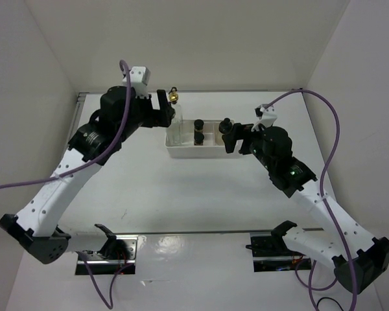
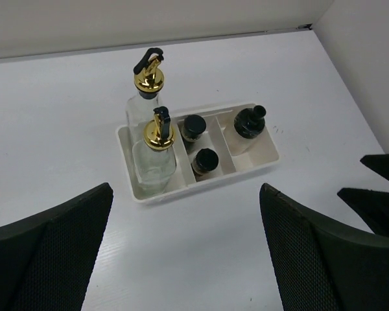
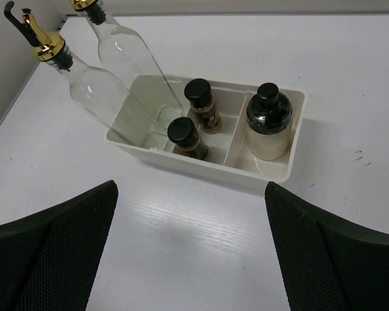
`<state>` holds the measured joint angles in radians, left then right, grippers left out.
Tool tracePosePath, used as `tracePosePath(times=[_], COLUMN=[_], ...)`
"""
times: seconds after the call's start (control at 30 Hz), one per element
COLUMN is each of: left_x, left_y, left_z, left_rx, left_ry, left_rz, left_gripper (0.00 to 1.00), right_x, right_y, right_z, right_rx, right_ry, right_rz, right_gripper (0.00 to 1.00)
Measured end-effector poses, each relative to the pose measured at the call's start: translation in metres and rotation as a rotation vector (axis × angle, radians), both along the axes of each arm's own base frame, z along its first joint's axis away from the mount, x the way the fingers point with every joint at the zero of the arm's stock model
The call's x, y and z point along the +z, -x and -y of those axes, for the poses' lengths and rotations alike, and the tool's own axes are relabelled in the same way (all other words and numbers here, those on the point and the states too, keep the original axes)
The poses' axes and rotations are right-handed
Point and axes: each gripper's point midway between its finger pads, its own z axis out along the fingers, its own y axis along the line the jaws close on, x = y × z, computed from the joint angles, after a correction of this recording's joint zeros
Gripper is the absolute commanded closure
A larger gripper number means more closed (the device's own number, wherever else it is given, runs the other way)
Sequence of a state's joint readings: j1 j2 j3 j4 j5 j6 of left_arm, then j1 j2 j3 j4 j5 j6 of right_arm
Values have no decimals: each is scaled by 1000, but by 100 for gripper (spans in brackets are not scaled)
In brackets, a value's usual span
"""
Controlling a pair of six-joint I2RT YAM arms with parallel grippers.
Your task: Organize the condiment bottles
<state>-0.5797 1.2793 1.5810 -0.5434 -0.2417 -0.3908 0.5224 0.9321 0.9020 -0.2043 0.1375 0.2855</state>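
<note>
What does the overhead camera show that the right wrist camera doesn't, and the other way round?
Only overhead: the left arm and right arm whole, one on each side. Only right wrist: a clear look at the whitish jar and its pale body, alone in one end compartment. Both: the white tray, two tall bottles and two small dark jars.

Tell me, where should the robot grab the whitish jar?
By its black cap, from straight above. The jar stands upright in the tray's end compartment. The walls fence its lower body, while the cap pokes up free.
</note>
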Motion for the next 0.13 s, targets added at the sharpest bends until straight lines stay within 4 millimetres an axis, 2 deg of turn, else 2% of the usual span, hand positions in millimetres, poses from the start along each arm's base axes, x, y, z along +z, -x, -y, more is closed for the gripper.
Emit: tracePosePath(times=[0.07,0.13], left_x=[-1,-13], left_y=[11,24], left_z=[-4,-11], left_rx=[-15,-23], left_ry=[2,-7], left_rz=[-1,-17], left_gripper=[0,0], right_x=[2,2], right_y=[-1,-1], right_z=[-1,-1], right_rx=[5,6], right_ry=[4,8], right_rz=[1,1], right_gripper=[2,2])
